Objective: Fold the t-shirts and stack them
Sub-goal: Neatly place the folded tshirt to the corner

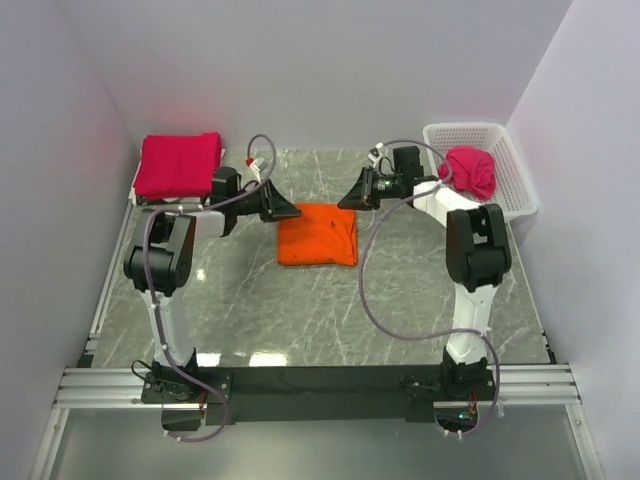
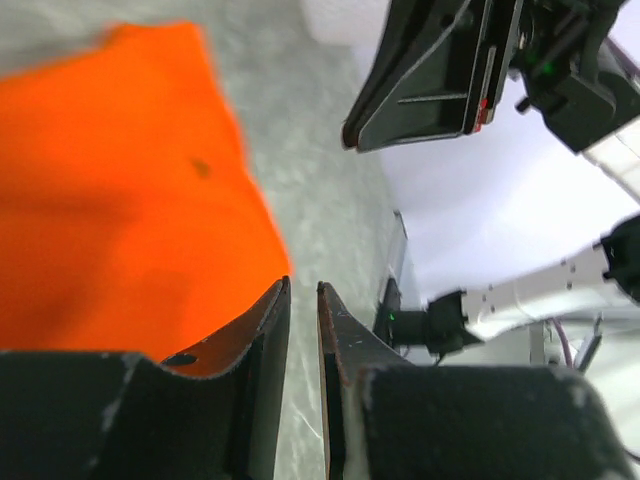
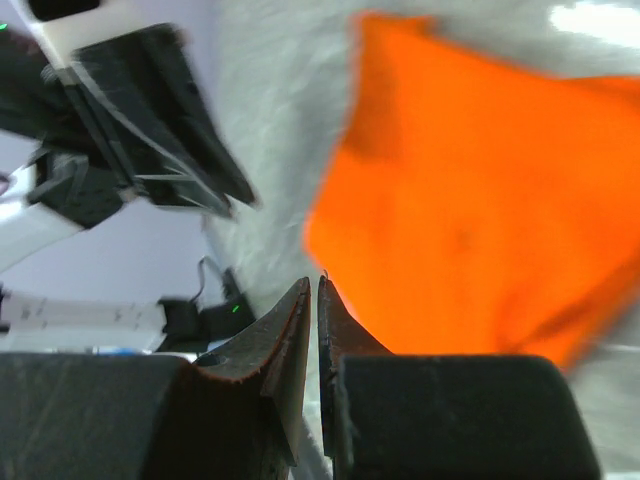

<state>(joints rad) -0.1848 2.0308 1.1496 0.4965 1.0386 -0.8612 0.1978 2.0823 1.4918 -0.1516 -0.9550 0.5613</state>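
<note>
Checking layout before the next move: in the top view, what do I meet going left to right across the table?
Folded crimson shirt → left gripper → orange shirt → right gripper → crumpled crimson shirt in the white basket.

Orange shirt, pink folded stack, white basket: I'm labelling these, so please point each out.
orange shirt [image 1: 318, 234], top view, middle of the cloth
pink folded stack [image 1: 178, 165], top view, top layer
white basket [image 1: 516, 178], top view, right wall

white lattice basket [image 1: 515, 165] at the grey marble table's [image 1: 400, 300] far right corner
</note>
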